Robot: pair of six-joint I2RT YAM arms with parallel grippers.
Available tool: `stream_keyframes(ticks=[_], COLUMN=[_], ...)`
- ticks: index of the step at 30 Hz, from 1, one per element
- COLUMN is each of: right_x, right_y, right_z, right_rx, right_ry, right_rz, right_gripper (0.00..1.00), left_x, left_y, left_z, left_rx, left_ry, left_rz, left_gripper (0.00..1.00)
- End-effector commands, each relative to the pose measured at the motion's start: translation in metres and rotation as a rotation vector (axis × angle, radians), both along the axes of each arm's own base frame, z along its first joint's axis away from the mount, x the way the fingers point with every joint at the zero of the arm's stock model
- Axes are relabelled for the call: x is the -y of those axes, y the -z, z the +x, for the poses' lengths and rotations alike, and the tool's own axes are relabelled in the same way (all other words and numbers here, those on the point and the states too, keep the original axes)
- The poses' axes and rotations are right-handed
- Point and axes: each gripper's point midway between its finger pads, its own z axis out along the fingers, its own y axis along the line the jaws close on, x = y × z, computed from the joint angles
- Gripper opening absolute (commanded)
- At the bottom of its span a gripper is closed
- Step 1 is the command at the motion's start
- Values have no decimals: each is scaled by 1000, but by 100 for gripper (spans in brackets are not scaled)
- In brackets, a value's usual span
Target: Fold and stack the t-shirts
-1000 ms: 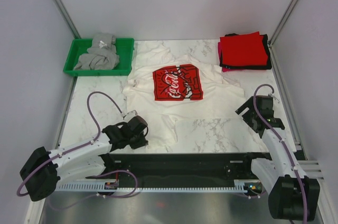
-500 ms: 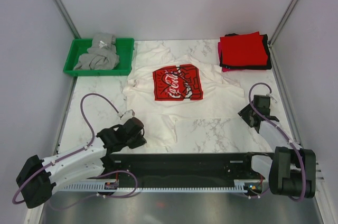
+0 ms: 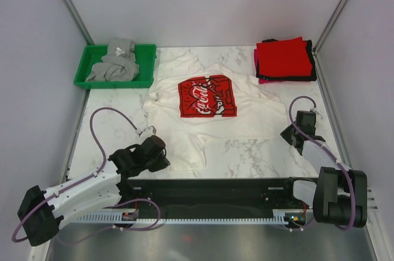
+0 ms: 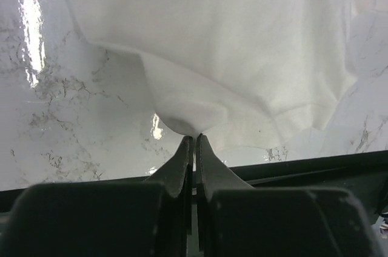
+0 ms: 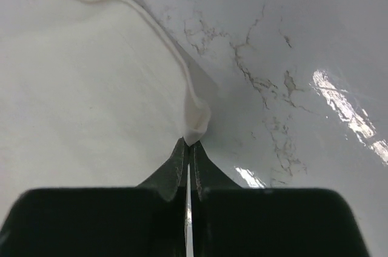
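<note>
The white t-shirt (image 3: pixel 209 122) with a red Coca-Cola print lies crumpled and spread in the middle of the table. My left gripper (image 3: pixel 162 151) is shut on a bunched fold of its near left part, seen close up as white cloth (image 4: pixel 230 57) pinched at the tips (image 4: pixel 194 137). My right gripper (image 3: pixel 288 133) sits at the shirt's right edge. It is shut on the hem (image 5: pixel 195 117), which stands up from the tips (image 5: pixel 189 143). A folded stack with a red t-shirt (image 3: pixel 283 56) on top of black (image 3: pixel 313 71) and pink ones rests at the back right.
A green plastic tray (image 3: pixel 83 71) at the back left holds a crumpled grey t-shirt (image 3: pixel 114 64). Bare marble shows near the front between the arms and to the left of the white shirt. Frame posts rise at both back corners.
The right gripper has gone from open to shut, pinching the white shirt's right hem after shifting slightly back and right. The left arm rose a little with its cloth.
</note>
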Motion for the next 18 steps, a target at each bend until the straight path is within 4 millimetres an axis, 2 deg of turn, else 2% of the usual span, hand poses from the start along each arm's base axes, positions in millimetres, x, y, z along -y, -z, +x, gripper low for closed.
stream_keyframes(ticks=[1, 2, 3, 4, 5, 6, 7, 8, 9, 11, 12, 13, 14, 15, 16, 17, 18], right_x=[1, -1, -3, -2, 0, -4, -5, -8, -16, -21, -23, -23, -29, -31, -30, -33, -33], right_y=[-5, -8, -9, -15, -27, -30, -47, -53, -66, -79, -81, -98, -104, -102, -116, -113, -116], right_z=[-8, -10, -17, -18, -20, -26, -25, -27, -30, -34, -42, -44, -48, -59, -63, -76, -80], right_rx=[10, 14, 0, 7, 44, 39, 85, 96, 128, 152, 129, 174, 181, 146, 175, 120, 112], right_ry=[-7, -14, -15, -10, 4, 15, 21, 26, 24, 28, 35, 37, 19, 18, 17, 11, 13], right_rz=[-14, -6, 0, -5, -12, 13, 20, 38, 84, 118, 126, 125, 145, 147, 138, 137, 137], right_gripper=[0, 0, 0, 0, 0, 0, 0, 0, 0, 0, 0, 0, 0, 0, 0, 0, 0], left_x=[-4, -10, -9, -10, -14, -13, -13, -13, -13, -16, -15, -22, -25, -27, -32, -34, -37], left_y=[-32, -36, -52, -59, -61, -76, -81, -86, -99, -116, -138, -144, -154, -176, -180, -197, -204], left_z=[14, 12, 14, 14, 10, 11, 9, 6, 5, 3, 4, 0, 1, 1, -3, -3, -5], left_rx=[84, 84, 119, 133, 129, 152, 154, 149, 162, 182, 221, 216, 231, 266, 257, 280, 286], left_ry=[2, -3, 2, 6, 22, 24, 33, 46, 55, 57, 56, 56, 49, 50, 53, 51, 51], left_rz=[21, 40, 17, 9, 25, 0, -5, -8, -23, -36, -69, -54, -54, -75, -56, -67, -67], left_gripper=[2, 2, 2, 2, 2, 2, 2, 2, 2, 2, 2, 2, 2, 2, 2, 2, 2])
